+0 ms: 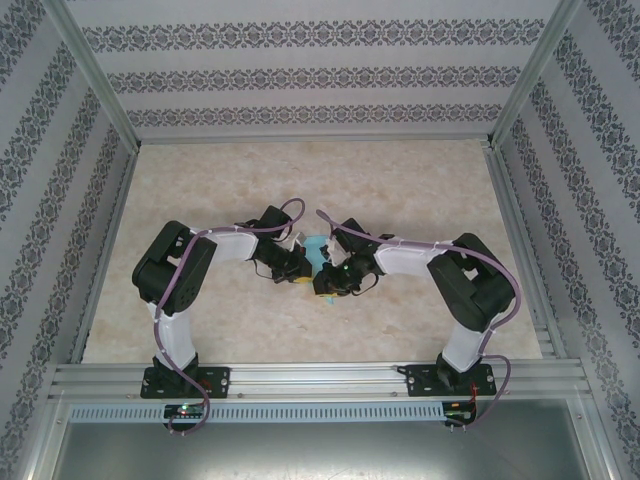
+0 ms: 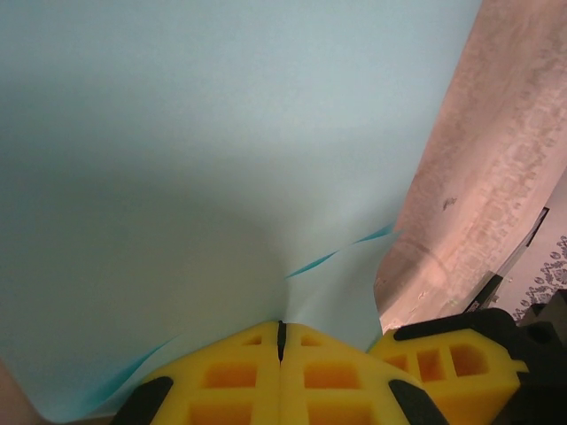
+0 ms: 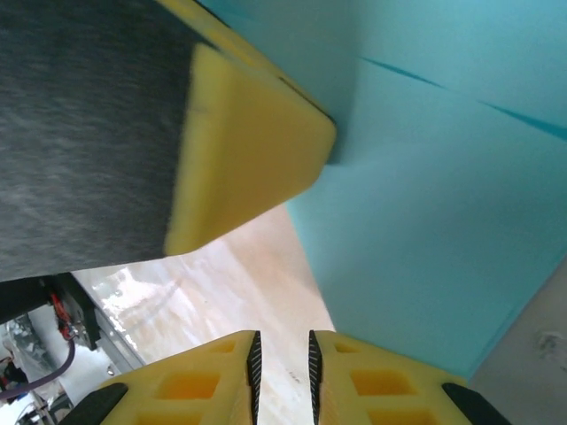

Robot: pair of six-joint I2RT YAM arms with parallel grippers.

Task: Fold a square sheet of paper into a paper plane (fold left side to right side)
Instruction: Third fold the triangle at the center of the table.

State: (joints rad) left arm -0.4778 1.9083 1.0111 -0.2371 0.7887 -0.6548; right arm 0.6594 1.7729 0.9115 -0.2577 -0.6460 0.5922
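Observation:
The turquoise sheet of paper is held up between the two arms at the middle of the table. In the left wrist view the paper spreads out in front of my left gripper, which is shut on its lower edge; darker lines show folded layers. My right gripper sits just beside the paper, its jaws a narrow gap apart with only the table seen between them. One left finger pinches the sheet's edge above it. In the top view both grippers meet at the paper.
The beige marbled table lies bare around the arms, fenced by aluminium rails in front and patterned walls on three sides. A yellow right finger sits close beside the left gripper.

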